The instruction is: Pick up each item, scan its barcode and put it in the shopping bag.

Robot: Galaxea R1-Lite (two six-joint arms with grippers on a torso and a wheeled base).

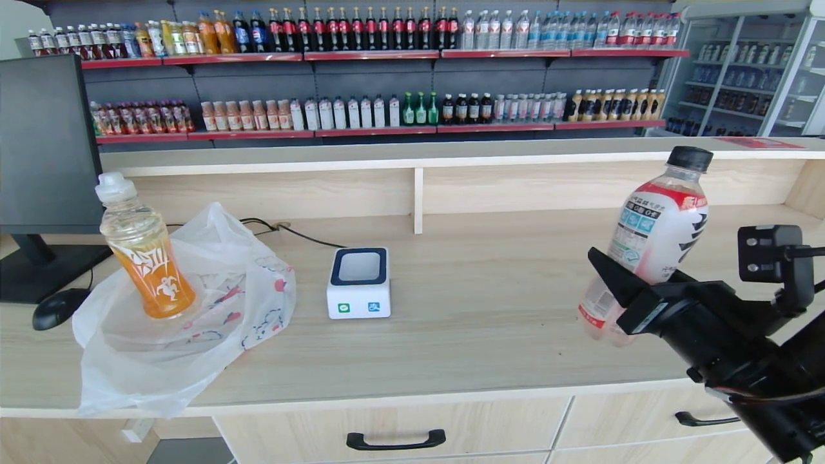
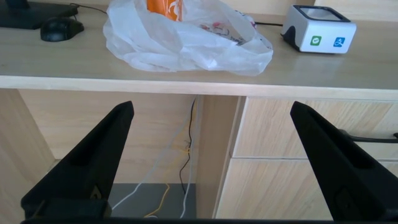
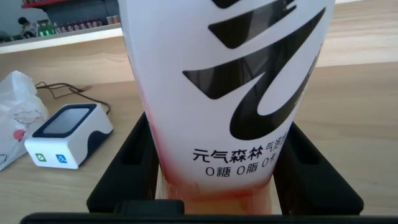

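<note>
The pale wooden tabletop [image 1: 490, 309] runs the full width. At its left end stands a black flat monitor [image 1: 38, 148], with a black computer mouse [image 1: 57, 308] just beside its foot. Next lies a crumpled translucent white plastic shopping bag [image 1: 245, 303], reaching the front edge. Near the middle sits a small white box scanner [image 1: 358, 282], with a thin black cable [image 1: 303, 237] behind it.

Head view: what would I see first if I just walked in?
Probably the white bottle, held tilted above the right side of the counter by the right gripper. Next, the orange bottle standing in the shopping bag on the left, and the small white scanner between them.
</note>
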